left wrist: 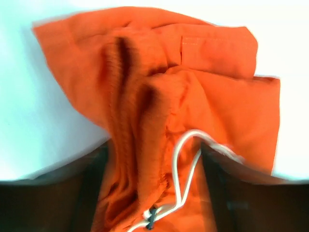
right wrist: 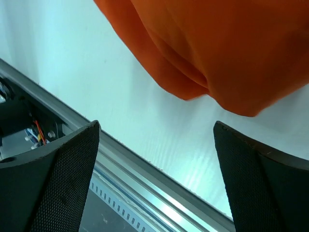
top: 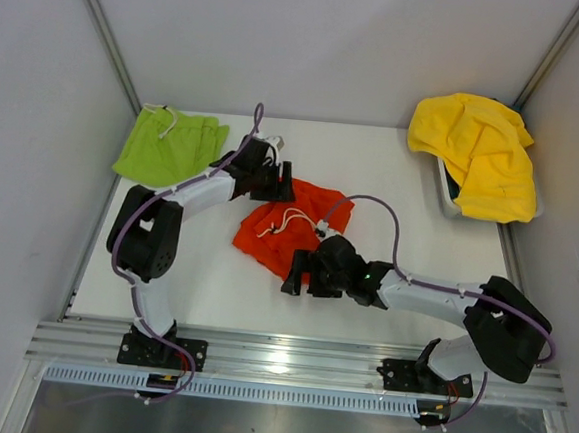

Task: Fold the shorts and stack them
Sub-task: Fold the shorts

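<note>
Jaws of the right gripper (right wrist: 155, 135) wide apart, nothing between them – released, hovering at the near hem of the orange-red shorts (top: 291, 227). Left gripper (left wrist: 154, 159): jaws straddle the bunched waistband at the far edge of the same pair. Cloth fills the gap, but the view is blurred and I cannot tell whether it is pinched or merely lying there.

Location: orange-red shorts crumpled mid-bench (top: 374, 163), between the two grippers. Lime-green shorts (top: 170, 147) at far left, roughly flat, well apart from both grippers. Yellow cloth (top: 480, 156) draped over a bin (top: 449, 197) at far right.

Handling (judgement): thin, light, limp cloth – will sag and crease, has no stiffness to push against, and is likely to slide on the smooth bench. The gathered waistband is the thickest part, so the best hold; pinch near its two ends, or at a hem corner. White drawstring (left wrist: 193, 132) lies loose on top and could snag a finger.

Writing: none legible; no brand or label seen, only plain stitched seams on the orange-red pair
</note>
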{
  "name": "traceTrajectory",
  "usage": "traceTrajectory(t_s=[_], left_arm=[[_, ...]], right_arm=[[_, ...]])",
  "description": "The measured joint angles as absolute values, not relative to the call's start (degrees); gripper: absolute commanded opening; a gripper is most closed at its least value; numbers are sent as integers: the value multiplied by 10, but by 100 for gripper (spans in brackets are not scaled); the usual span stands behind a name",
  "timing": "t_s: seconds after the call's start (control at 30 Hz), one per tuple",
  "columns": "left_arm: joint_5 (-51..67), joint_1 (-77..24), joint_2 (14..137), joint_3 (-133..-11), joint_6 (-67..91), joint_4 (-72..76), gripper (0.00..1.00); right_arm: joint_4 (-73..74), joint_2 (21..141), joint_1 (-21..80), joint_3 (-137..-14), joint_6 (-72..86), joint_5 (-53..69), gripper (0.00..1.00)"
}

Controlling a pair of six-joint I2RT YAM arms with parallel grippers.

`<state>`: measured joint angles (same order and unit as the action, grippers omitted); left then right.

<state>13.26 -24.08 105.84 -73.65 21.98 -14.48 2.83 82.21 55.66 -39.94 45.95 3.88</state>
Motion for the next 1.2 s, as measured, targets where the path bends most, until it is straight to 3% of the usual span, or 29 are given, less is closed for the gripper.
traceTrajectory(t_s=[0.07,0.4,0.53,0.77,0.83,0.97,1.2], left_arm=[[120,-241,1077,-771,203,-172,99],[23,-241,1078,-790,187,-231,99],[1,-241,1011,-697,226,-215,99],[-3,-258,836,-503,325,-159,99],[0,-263,790,-460,353,-148,99],[11,-277,715,-392,416,-116,99],[18,-344,664,-310,524,-30,99]], right_arm=[[51,801,532,-400,452,39,99],[144,756,375,-465,372,62,92],[156,772,306,-512,333,85,83],[156,897,244,-628,276,121,85],[157,932,236,-658,264,126,80],[143,990,217,-695,247,155,55],[133,1076,197,-751,230,194,39]])
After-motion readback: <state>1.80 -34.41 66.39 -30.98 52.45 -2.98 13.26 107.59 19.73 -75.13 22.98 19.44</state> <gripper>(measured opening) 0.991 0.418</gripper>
